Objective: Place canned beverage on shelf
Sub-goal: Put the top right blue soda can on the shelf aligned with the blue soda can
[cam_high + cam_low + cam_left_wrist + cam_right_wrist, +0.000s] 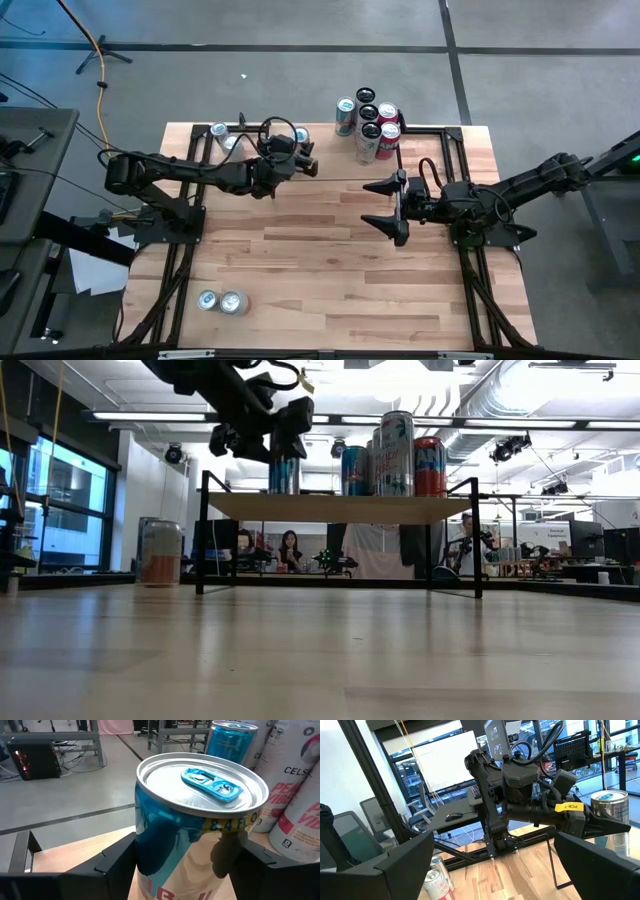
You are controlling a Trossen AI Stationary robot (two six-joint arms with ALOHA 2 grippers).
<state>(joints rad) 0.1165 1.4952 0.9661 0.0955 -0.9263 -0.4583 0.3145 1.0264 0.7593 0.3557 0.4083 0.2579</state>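
Observation:
A blue and silver canned beverage [192,815] stands upright on the shelf [340,508], on the left part of its light plank, resting on its base [283,488]. My left gripper [185,870] reaches in level from the table's left. It is closed on the can, with one finger pressed to each side of its body. In the high view the same can [302,135] shows just past that gripper [303,158]. My right gripper [385,207] hangs open over the middle of the table, holding nothing.
Several tall cans [395,455] stand grouped on the shelf's right part, close beside the blue can. Two more cans stand on the table at the back left, and two cans [222,302] sit near the front left. Bare wood lies between the arms.

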